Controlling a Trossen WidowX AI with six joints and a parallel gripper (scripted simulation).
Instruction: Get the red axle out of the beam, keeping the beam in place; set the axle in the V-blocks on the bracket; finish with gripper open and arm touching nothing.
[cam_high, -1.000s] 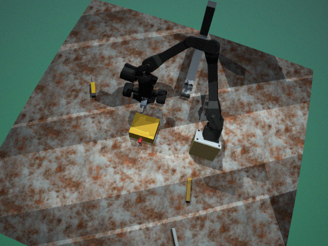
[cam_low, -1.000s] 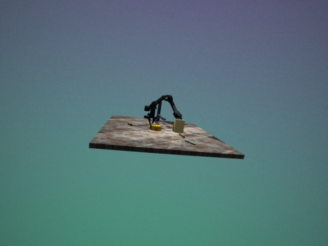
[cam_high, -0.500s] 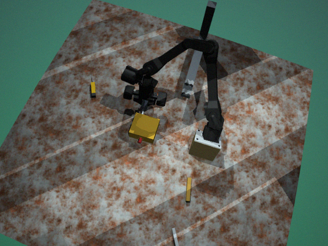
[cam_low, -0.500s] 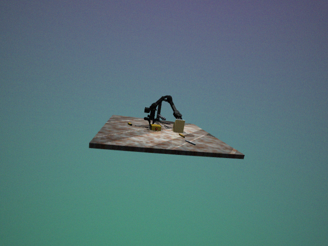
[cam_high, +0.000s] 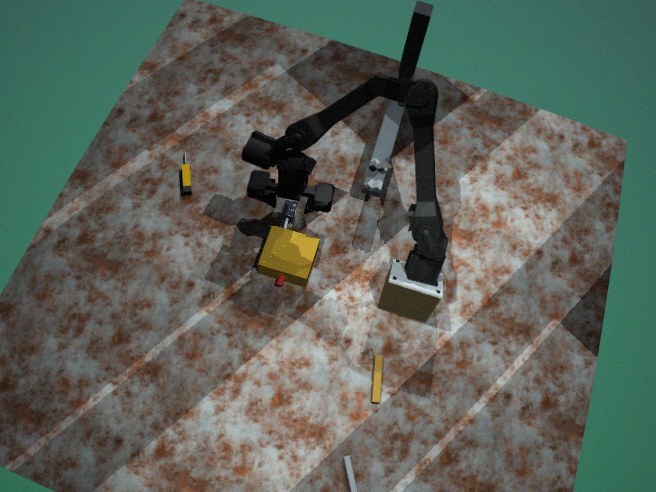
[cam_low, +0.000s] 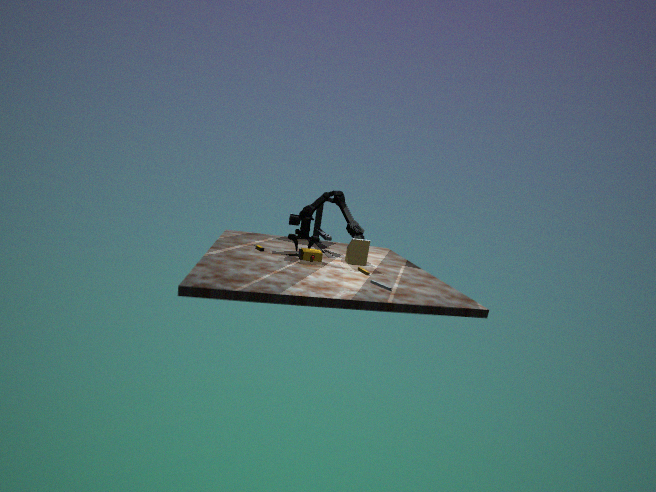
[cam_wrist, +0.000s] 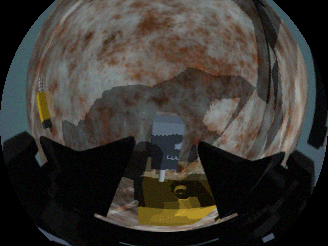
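Observation:
The yellow beam is a thick block on the table. The red axle sticks out of its front face. A round ring shows on the face toward my gripper. My gripper is open behind the beam, with its fingers apart on both sides of a grey block with a thin pale pin. The pin points at the beam; whether it touches is unclear. The grey bracket carries V-blocks, both empty.
A yellow-handled tool lies at the left. The arm's base block stands right of the beam. A yellow bar and a grey bar lie farther front. A dark post stands behind the bracket.

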